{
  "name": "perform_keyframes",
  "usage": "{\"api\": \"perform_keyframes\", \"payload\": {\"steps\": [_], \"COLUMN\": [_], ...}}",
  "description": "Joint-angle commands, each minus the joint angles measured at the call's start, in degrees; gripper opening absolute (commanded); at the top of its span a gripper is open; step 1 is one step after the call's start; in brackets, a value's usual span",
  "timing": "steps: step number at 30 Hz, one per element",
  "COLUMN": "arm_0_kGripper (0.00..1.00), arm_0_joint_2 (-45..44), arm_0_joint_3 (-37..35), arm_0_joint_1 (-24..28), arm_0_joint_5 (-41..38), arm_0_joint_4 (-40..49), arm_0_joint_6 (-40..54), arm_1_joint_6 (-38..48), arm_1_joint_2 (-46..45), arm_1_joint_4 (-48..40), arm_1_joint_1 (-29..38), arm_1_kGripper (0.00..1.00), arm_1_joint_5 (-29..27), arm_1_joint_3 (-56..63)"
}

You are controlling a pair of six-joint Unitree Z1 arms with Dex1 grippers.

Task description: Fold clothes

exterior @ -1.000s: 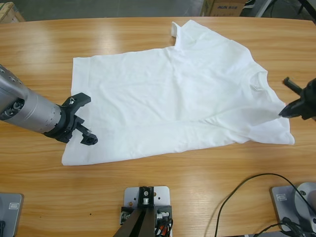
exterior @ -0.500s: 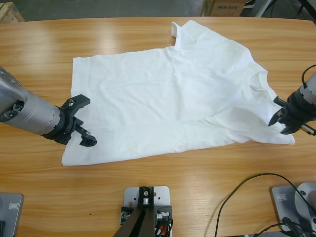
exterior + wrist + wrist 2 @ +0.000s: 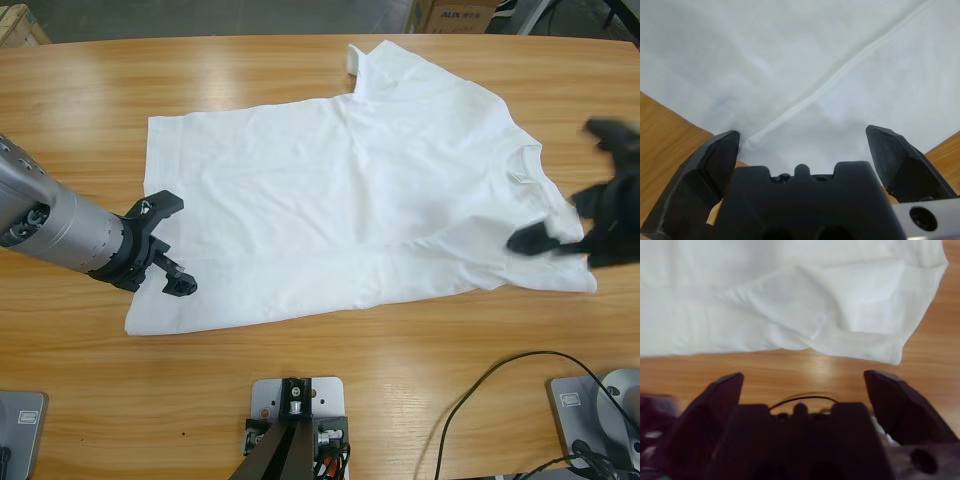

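The T-shirt (image 3: 350,190) was spread flat, its long axis along the tabletop (image 3: 300,400). The left pincer (image 3: 160,245), jaws apart, was placed over the hem corner. The right pincer (image 3: 575,225), also apart, was nearer the neck end.

T-shirt (image 3: 360,190) flat on table (image 3: 300,380) | left pincer (image 3: 167,245) agape at hem | right pincer (image 3: 575,200) blurred

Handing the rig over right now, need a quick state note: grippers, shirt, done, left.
Left gripper: open, empty, over the hem corner of the T-shirt.
Right gripper: open, empty, above the shirt's neck-end edge, one finger over the cloth.
T-shirt: spread nearly flat on the table, neck toward the right arm, one sleeve edge curled at the far side, some wrinkles.
Done: near side folded in with its sleeve.
Left: grip the edges and make the remaining folds.
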Motion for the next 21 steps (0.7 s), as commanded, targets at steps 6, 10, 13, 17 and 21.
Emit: {"api": "perform_keyframes", "payload": {"steps": [6, 10, 13, 17, 21], "arm_0_kGripper": [0.977, 0.977, 0.977, 0.977, 0.977], "arm_0_joint_2": [-2.5, -2.5, -2.8, -3.1, -3.1], "arm_0_joint_3": [2.4, 2.4, 2.5, 3.1, 3.2], "arm_0_joint_1": [-0.4, -0.4, -0.5, -0.5, -0.5], "arm_0_joint_5": [-0.7, -0.7, -0.7, -0.8, -0.8], "arm_0_joint_4": [0.0, 0.1, 0.2, 0.2, 0.2], "arm_0_joint_6": [-0.9, -0.9, -0.9, -1.0, -1.0], "arm_1_joint_6": [-13.5, -15.3, -15.1, -14.7, -14.0], "arm_1_joint_2": [16.5, 17.8, 18.1, 21.1, 22.2], "arm_1_joint_4": [-7.9, -7.7, -7.5, -6.7, -7.2], "arm_1_joint_1": [4.4, 4.4, 4.4, 4.5, 4.4], "arm_1_kGripper": [0.918, 0.922, 0.922, 0.843, 0.747], "arm_1_joint_5": [-3.5, -2.8, -4.2, -3.5, -3.5], "arm_1_joint_3": [2.6, 2.1, 1.4, 0.7, 0.6]}}
